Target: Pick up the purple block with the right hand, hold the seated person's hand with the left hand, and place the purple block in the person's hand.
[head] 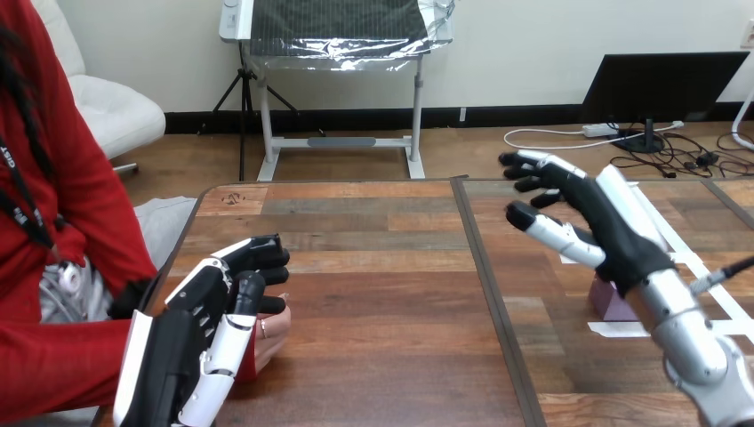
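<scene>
Bright, even indoor light falls softly from above, with no hard glare. The wooden table (382,267) shows a faint pale sheen toward 12 o'clock. At 4 o'clock the right arm's silver forearm (689,336) catches bright highlights along its upper side. Beside it the purple block (612,302) is dim on its near face. At 7 o'clock the white shells of the left hand (191,338) glow brightly, and the person's hand (271,342), under it, sits in soft shade.
</scene>
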You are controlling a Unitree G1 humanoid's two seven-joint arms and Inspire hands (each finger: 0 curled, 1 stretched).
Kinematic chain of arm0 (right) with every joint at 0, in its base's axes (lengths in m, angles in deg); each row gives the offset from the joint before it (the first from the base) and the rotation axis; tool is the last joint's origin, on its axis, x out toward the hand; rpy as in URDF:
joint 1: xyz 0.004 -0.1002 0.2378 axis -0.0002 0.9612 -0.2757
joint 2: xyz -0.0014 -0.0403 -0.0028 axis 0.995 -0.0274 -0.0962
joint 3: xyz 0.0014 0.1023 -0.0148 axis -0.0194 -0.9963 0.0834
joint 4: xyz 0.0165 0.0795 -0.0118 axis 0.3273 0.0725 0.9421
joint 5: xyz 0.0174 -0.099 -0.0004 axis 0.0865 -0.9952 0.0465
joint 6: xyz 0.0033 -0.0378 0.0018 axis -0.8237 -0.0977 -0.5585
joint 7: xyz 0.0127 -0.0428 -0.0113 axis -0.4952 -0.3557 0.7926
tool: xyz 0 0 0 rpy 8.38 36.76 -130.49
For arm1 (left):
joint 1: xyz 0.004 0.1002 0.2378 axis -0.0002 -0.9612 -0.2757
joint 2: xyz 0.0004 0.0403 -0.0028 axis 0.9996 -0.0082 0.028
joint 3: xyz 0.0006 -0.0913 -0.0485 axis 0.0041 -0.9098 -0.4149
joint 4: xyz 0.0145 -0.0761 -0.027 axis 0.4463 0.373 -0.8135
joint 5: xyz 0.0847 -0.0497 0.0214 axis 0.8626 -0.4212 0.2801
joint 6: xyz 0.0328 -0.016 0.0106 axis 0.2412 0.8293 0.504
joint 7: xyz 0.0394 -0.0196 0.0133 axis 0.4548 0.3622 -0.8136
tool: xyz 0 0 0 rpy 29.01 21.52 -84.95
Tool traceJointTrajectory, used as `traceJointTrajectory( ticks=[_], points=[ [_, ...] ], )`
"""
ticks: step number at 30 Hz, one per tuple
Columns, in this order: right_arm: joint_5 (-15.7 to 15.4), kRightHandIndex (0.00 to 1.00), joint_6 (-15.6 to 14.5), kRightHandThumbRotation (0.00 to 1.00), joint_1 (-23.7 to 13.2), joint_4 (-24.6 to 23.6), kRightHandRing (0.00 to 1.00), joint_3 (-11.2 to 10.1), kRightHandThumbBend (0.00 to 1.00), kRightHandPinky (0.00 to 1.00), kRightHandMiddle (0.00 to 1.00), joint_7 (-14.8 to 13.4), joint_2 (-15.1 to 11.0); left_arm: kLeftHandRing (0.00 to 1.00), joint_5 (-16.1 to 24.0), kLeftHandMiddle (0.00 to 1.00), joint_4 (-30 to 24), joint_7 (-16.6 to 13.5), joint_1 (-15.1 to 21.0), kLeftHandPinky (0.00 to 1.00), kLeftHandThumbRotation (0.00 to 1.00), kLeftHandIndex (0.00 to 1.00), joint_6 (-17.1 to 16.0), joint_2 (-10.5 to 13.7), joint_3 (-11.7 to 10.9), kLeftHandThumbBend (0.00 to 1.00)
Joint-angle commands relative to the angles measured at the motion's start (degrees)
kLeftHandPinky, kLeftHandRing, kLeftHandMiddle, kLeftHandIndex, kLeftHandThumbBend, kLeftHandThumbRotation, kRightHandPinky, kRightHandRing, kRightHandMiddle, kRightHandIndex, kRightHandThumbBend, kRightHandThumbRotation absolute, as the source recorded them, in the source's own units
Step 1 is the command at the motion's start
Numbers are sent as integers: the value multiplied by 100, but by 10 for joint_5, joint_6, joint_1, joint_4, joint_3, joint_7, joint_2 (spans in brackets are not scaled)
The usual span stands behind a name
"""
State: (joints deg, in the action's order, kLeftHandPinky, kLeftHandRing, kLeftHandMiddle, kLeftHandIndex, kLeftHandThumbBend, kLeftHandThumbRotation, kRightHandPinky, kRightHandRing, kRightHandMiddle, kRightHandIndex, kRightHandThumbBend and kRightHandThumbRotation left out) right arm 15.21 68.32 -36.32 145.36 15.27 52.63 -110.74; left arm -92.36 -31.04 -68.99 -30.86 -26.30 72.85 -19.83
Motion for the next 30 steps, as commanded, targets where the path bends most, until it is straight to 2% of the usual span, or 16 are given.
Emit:
traceJointTrajectory(
  ticks=[1,5,13,22,30],
  points=[
    [-25,83,-10,92,-66,28,79,20,93,70,82,-37,-17,72,-6,73,0,2,24,62,78,71,-23,-15,-13,41],
    [-44,84,-36,93,-81,45,80,32,94,70,82,-52,-25,72,-4,73,0,2,23,62,78,71,-24,-16,-14,41],
    [-56,85,-74,94,-102,69,80,49,94,69,83,-58,-33,72,-6,72,-4,6,20,62,78,71,-23,-16,-15,42],
    [-56,87,-114,93,-119,90,82,61,93,71,85,-44,-39,71,-7,72,-7,6,18,61,78,71,-20,-19,-16,43],
    [-74,87,-150,90,-131,103,82,85,90,75,85,-49,-48,71,-9,72,-4,8,17,61,77,70,-25,-20,-18,44]
  ],
)
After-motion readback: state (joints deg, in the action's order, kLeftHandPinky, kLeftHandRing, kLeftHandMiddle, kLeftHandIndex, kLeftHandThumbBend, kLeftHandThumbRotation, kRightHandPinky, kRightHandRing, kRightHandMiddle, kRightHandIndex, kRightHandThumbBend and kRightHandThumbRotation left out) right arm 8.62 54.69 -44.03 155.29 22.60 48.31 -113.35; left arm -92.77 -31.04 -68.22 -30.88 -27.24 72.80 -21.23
